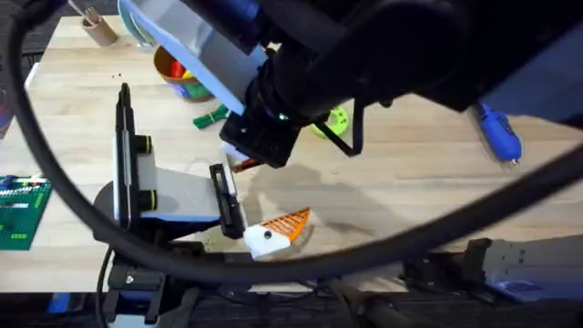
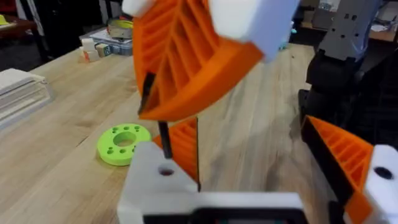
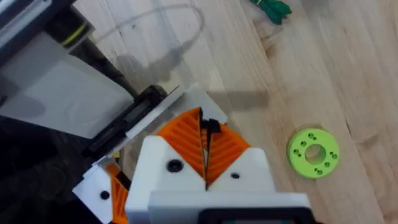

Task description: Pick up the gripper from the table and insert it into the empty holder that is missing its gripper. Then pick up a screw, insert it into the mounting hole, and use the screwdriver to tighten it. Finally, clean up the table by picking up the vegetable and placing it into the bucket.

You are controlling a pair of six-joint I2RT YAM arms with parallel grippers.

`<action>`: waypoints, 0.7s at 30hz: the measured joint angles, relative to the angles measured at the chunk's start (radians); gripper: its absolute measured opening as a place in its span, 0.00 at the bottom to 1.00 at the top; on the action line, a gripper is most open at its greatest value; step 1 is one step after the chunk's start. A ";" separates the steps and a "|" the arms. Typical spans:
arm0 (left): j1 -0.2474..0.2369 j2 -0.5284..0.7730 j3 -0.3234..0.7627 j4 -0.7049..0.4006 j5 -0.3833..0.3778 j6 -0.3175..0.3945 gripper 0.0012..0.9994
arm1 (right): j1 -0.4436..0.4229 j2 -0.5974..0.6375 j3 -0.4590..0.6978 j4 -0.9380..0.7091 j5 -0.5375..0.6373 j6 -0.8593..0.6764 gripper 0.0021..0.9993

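Note:
The orange gripper [image 2: 185,147] stands in the white holder [image 2: 152,183] of my left gripper [image 2: 249,146], just behind the mounting hole [image 2: 166,170]. My left gripper [image 1: 257,220] is open, its other orange finger [image 2: 339,158] well apart. From above, my right gripper [image 2: 152,112] is shut on a thin black screw [image 2: 163,132] whose tip hangs just over the hole. In the right wrist view the screw [image 3: 209,127] sits between the closed orange pads [image 3: 186,140]. The blue screwdriver [image 1: 497,133] lies at the far right. The vegetable [image 1: 211,117] lies near the orange bucket [image 1: 177,73].
A bright green disc [image 1: 336,120] with holes lies right of the vegetable. A tan cup [image 1: 97,27] stands at the back left. A green brick plate [image 1: 20,211] sits at the left edge. The right arm [image 1: 364,55] looms large and dark across the middle.

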 joint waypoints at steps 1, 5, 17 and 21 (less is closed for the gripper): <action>0.000 0.000 0.000 0.000 0.000 0.000 0.99 | 0.000 0.000 0.000 -0.001 0.000 0.000 0.01; 0.000 0.000 0.000 0.000 0.000 0.000 0.99 | 0.000 0.005 0.000 -0.004 0.000 -0.003 0.01; 0.000 0.000 0.000 -0.008 0.000 -0.004 0.99 | 0.000 0.045 0.006 -0.013 0.000 -0.003 0.01; 0.000 0.000 0.000 -0.009 0.000 -0.004 0.99 | 0.000 0.046 0.007 -0.013 0.000 -0.003 0.01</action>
